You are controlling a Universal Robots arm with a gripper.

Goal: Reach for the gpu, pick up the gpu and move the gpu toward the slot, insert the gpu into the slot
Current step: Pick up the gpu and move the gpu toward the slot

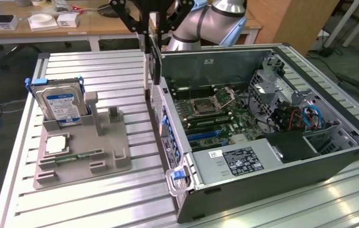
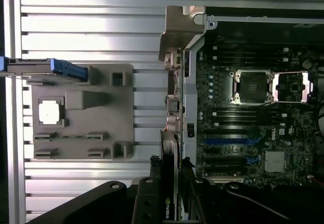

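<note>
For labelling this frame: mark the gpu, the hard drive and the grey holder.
gpu (image 1: 155,61), exterior view, on the dark card's hanging edge.
hard drive (image 1: 62,103), exterior view, on its blue label.
grey holder (image 1: 94,137), exterior view, on its bare flat base.

The exterior view stands high and well off from the tool (image 1: 153,32), slanting down across the counter (image 1: 90,199). The wrist view sits just behind the tool (image 2: 169,188) and looks straight down, closer in. Both take in the open computer case (image 1: 281,175) (image 2: 185,29) and the grey holder (image 1: 97,142) (image 2: 101,118) beside it.
</note>
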